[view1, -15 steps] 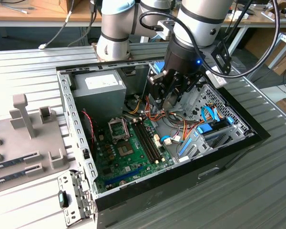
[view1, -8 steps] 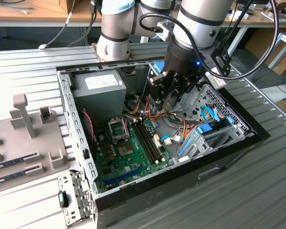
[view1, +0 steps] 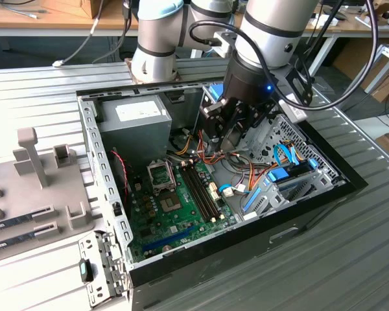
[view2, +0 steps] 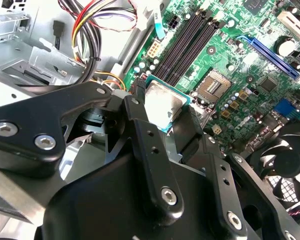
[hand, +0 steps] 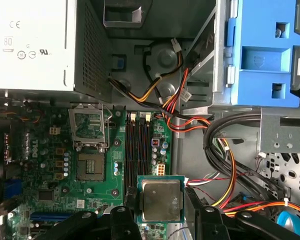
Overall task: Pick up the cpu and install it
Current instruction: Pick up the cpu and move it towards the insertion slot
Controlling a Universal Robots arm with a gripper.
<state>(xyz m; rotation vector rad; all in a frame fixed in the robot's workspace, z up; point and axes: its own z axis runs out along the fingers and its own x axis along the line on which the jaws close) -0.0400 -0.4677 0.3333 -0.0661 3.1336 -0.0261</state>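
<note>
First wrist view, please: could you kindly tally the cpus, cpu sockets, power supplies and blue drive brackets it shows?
cpu: 1
cpu socket: 1
power supply: 1
blue drive bracket: 1
Total: 4

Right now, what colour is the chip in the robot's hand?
The cpu has a silvery-grey top and green rim; first wrist view shows it best.
</note>
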